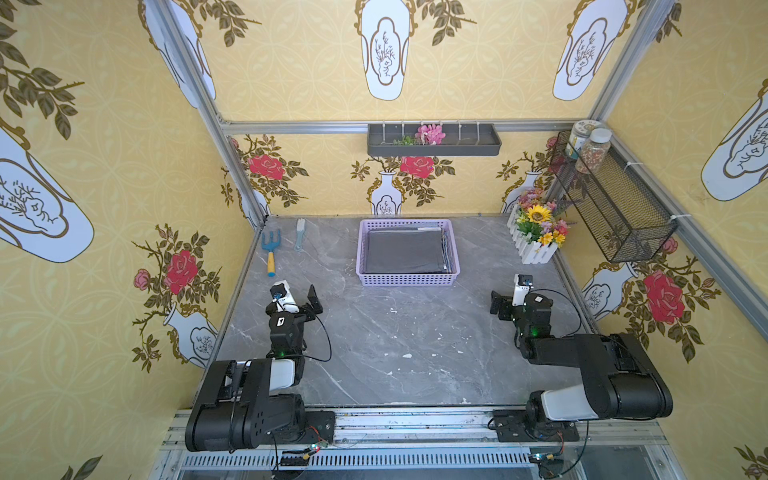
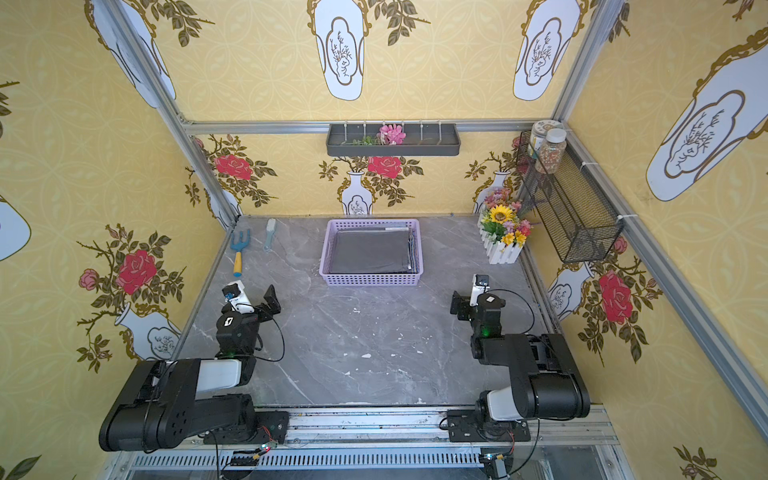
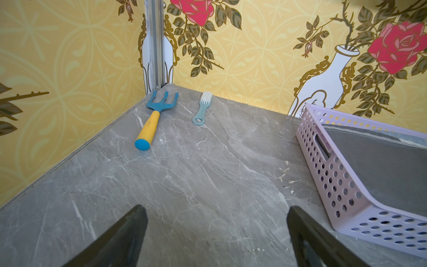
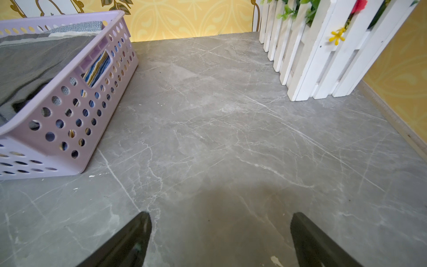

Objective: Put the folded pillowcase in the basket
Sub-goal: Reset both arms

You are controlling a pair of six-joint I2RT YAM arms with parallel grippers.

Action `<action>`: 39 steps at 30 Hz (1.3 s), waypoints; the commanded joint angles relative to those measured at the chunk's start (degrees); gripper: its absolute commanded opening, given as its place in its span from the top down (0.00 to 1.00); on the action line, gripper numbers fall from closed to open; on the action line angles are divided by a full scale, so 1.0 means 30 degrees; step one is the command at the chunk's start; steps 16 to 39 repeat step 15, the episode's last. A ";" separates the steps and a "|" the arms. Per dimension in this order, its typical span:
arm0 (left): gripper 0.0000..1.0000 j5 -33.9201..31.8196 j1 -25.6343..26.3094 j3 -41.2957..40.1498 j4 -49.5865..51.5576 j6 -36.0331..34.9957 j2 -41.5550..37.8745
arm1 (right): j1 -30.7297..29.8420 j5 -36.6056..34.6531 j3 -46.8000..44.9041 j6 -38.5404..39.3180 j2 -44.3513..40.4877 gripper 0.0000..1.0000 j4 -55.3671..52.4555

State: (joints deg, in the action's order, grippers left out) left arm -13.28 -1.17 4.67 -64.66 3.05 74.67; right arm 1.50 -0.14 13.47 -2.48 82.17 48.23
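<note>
Both arms sit low at the near edge of the table (image 1: 395, 340), one per side. Left gripper (image 1: 314, 302): jaws spread wide, nothing btwn them. Its wrist view confirms it, black fingers (image 3: 120, 238) well apart over bare marble. Right gripper (image 1: 498, 305): same deal, jaws spread and empty, fingers (image 4: 312, 240) framing plain tabletop.

Basket (image 1: 409, 280) is at the far centre of the table in both top views: lilac, perforated sides. Folded pillowcase (image 1: 405, 251), dark grey, lies flat inside it and covers most of the floor. Striped cloth edges (image 4: 98, 69) peek thru the handle slot on the side facing the right arm. Both grippers are well apart from the basket, touching neither it nor the fabric.

Far-left corner: garden fork (image 1: 271, 249), blue w/ yellow handle, and a small brush (image 1: 299, 235) side by side. Far right: white picket planter (image 1: 536, 251) w/ flowers.
</note>
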 commanded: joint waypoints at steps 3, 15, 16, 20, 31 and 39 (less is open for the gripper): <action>0.00 0.0035 0.0009 -0.0011 -0.0313 -0.0020 0.0040 | -0.0073 -0.0206 0.0091 0.0198 0.0046 0.03 0.0916; 0.00 0.0031 0.0009 -0.0026 -0.0309 0.0003 0.0018 | -0.0272 -0.0072 0.0231 0.0496 0.0050 0.03 0.0691; 0.00 0.0031 0.0009 -0.0026 -0.0309 0.0003 0.0018 | -0.0272 -0.0072 0.0231 0.0496 0.0050 0.03 0.0691; 0.00 0.0031 0.0009 -0.0026 -0.0309 0.0003 0.0018 | -0.0272 -0.0072 0.0231 0.0496 0.0050 0.03 0.0691; 0.00 0.0031 0.0009 -0.0026 -0.0309 0.0003 0.0018 | -0.0272 -0.0072 0.0231 0.0496 0.0050 0.03 0.0691; 0.00 0.0031 0.0009 -0.0026 -0.0309 0.0003 0.0018 | -0.0272 -0.0072 0.0231 0.0496 0.0050 0.03 0.0691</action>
